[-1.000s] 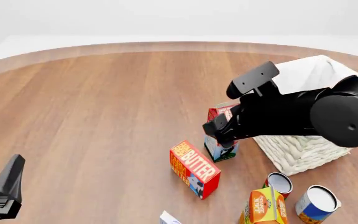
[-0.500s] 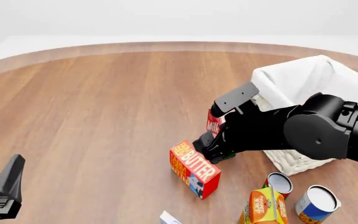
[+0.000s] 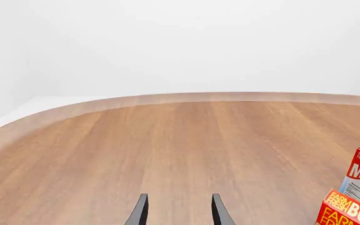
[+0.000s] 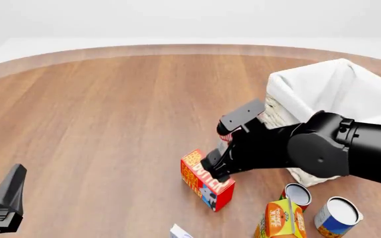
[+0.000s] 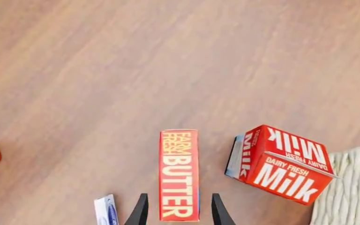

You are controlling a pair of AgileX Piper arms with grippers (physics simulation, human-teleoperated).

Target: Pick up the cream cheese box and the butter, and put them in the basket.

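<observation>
The butter (image 4: 202,182) lies on the wood table in front of the basket (image 4: 288,97); its orange "BUTTER" face (image 5: 179,173) points up. My right gripper (image 4: 216,167) hangs open just above it, and in the right wrist view the box's near end sits between the two fingertips (image 5: 178,213) without touching them. The cream cheese box (image 4: 179,231) pokes in at the front edge, beside the butter (image 5: 107,211). My left gripper (image 4: 5,197) rests open and empty at the far front left, its fingers (image 3: 138,213) over bare wood.
A red-white milk carton (image 5: 281,164) stands between the butter and the basket's wicker wall (image 5: 350,190), mostly hidden by my right arm in the front view. An orange juice carton (image 4: 280,219) and two cans (image 4: 297,194) (image 4: 337,216) stand at front right.
My right arm has swung down and to the left from beside the basket, coming over the butter and uncovering the basket. The left arm has not moved.
</observation>
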